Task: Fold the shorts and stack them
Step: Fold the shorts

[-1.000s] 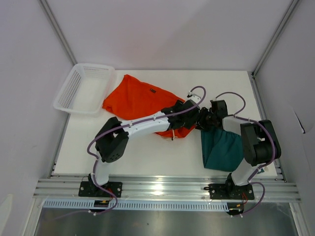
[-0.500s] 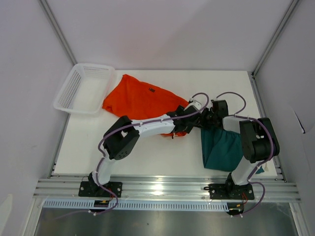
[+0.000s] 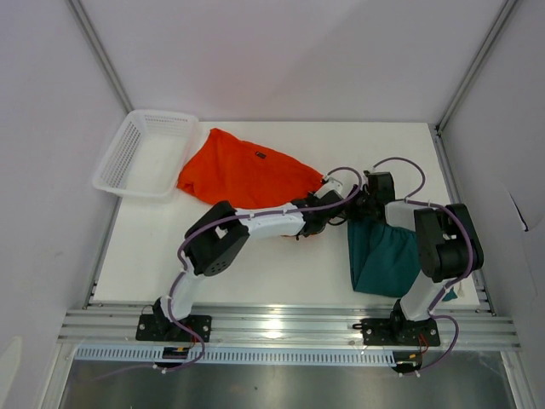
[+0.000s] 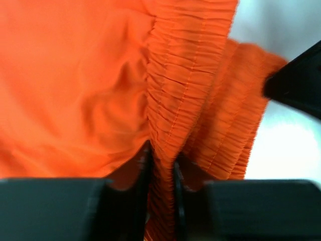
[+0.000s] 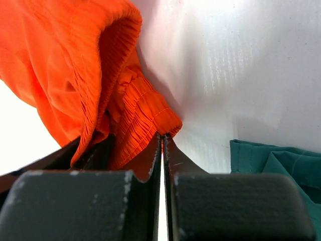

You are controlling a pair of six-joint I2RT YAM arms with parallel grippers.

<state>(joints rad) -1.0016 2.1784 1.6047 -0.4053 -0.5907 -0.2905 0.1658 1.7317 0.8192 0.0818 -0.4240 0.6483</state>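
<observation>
Crumpled orange shorts (image 3: pixel 247 175) lie upper centre-left on the surface (image 3: pixel 281 264), small dark label (image 3: pixel 263 155) unreadable. Folded teal shorts (image 3: pixel 387 256) at lower right. Left gripper (image 4: pixel 161 165) jaws pinch the orange ruched waistband. Right gripper (image 5: pixel 162 150) jaws closed just beside it, apparently empty.

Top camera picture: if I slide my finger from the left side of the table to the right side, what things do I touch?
white basket → orange shorts → teal shorts
</observation>
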